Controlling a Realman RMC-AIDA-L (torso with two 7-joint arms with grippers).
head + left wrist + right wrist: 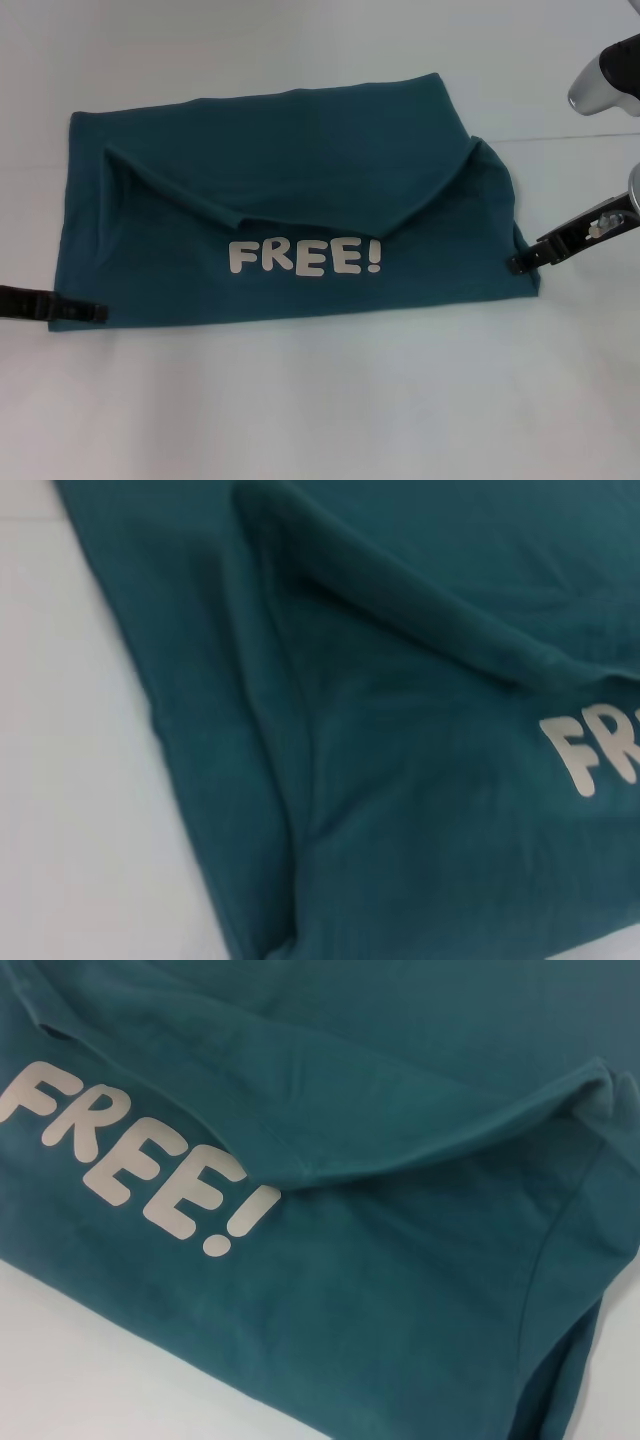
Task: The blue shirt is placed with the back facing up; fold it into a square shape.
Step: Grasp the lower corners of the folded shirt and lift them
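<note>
My blue shirt [300, 150] is soft matt cloth — its white lettering [305, 257] smooth, faintly glossy; the table [320, 400] is smooth, matt white.

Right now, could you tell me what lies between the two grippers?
In the head view, the blue shirt with its FREE! lettering spans from the left gripper to the right gripper.

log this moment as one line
blue shirt: partly folded, FREE! lettering up | left gripper: near-left edge | right gripper: right edge

Lab: bare white tabletop [320, 400]
</note>
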